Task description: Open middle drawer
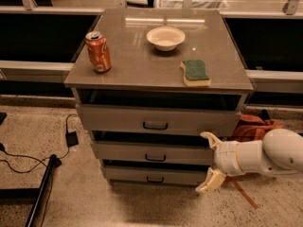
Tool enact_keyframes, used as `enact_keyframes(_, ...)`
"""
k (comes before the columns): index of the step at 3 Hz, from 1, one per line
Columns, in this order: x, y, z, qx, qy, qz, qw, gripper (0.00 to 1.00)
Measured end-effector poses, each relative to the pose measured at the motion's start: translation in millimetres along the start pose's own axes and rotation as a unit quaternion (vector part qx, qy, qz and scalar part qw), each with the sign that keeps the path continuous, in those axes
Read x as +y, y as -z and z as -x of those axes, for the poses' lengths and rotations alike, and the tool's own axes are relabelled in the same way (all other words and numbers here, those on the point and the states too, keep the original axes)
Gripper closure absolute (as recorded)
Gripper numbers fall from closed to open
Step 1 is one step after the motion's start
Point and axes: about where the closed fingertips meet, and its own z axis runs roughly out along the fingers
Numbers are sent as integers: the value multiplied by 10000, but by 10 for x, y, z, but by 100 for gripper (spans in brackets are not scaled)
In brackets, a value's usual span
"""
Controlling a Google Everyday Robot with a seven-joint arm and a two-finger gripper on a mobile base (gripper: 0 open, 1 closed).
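Note:
The middle drawer is the second of three grey fronts of the cabinet, with a small dark bar handle at its centre. It stands pushed in. My gripper is at the lower right, on a white arm coming in from the right. Its two cream fingers are spread wide apart, one at the middle drawer's right end, one lower beside the bottom drawer. It holds nothing and is well to the right of the handle.
The top drawer has a taller front. On the cabinet top stand an orange soda can, a white bowl and a green sponge. An orange bag lies right of the cabinet. Cables and a black stand leg lie left.

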Motion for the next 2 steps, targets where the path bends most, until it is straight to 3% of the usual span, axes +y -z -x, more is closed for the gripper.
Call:
enact_keyframes(1,-13,-331,-329,290,344,-228,9987,0)
enact_keyframes(2,-62,-559,-663,652,730,-522,9938,0)
